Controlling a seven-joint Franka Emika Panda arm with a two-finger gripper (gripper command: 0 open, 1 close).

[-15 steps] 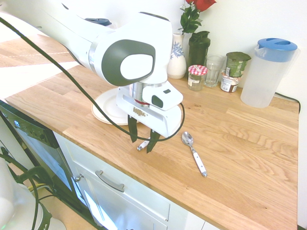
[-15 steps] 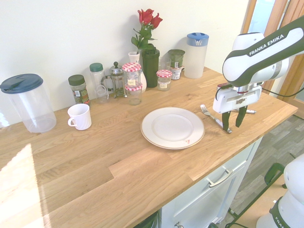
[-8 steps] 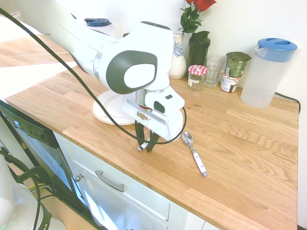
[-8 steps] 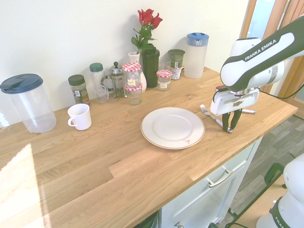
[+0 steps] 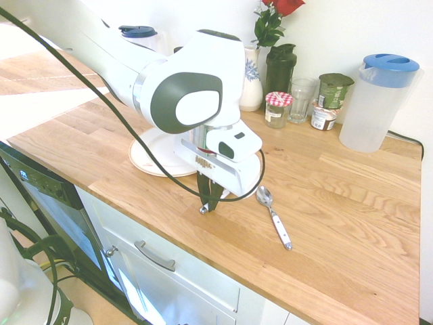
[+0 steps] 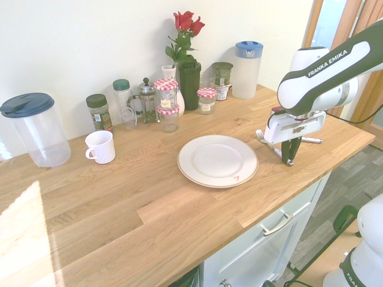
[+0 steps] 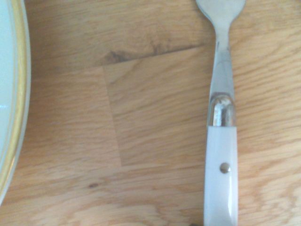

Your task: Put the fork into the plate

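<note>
Fork: silver metal neck, white handle with a small silver rivet. Plate: white, thin pale-gold rim line. Worktop: warm honey-coloured wood grain. Spoon: silver bowl, white handle. Pitcher: clear, blue lid. Jam jar: red-and-white checked lid. Rose: red. Mug: white.

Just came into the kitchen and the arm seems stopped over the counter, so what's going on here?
The gripper points straight down at the counter's front edge and has shut on the handle of the fork. The fork is not yet lifted; it lies on the wood beside the plate, tines pointing toward the back wall. The plate is empty. A spoon lies untouched on the counter on the other side of the gripper from the plate.
</note>
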